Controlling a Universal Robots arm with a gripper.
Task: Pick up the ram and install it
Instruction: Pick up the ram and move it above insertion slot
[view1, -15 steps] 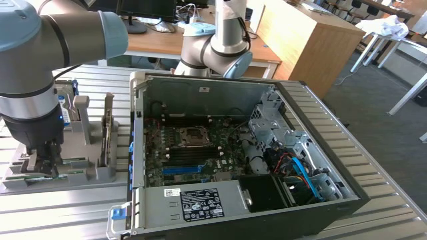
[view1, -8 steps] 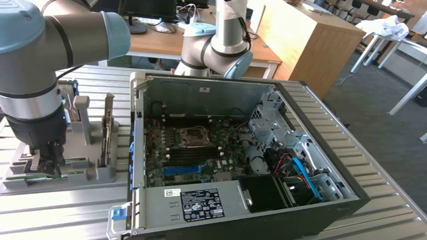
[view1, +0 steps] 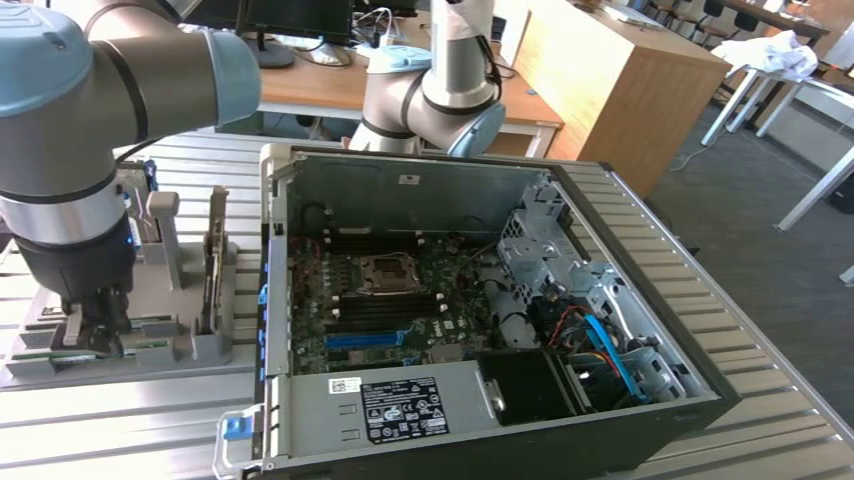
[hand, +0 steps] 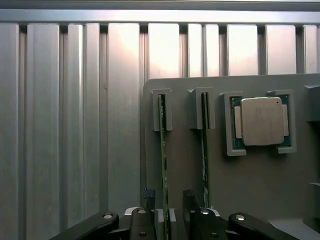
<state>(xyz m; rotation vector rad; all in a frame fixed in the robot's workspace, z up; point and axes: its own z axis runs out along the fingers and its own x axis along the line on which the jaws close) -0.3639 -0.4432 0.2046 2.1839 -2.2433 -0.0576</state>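
The ram (hand: 163, 150) stands on edge in its grey holder (hand: 250, 200), ungripped; partly open jaws straddle it. Pickup and installation remain.

Light looks bright and even to me across the ribbed counter (view1: 787, 400), which shines pale around the grey holder (view1: 200, 345). Beside the holder, the open computer case (view1: 400, 190) has a shadowed interior. On the wrist view I get hard white glare on the counter slats just past the holder. The holder itself reads flat and dim, and the pincer (hand: 169, 200) is nearly black against it.
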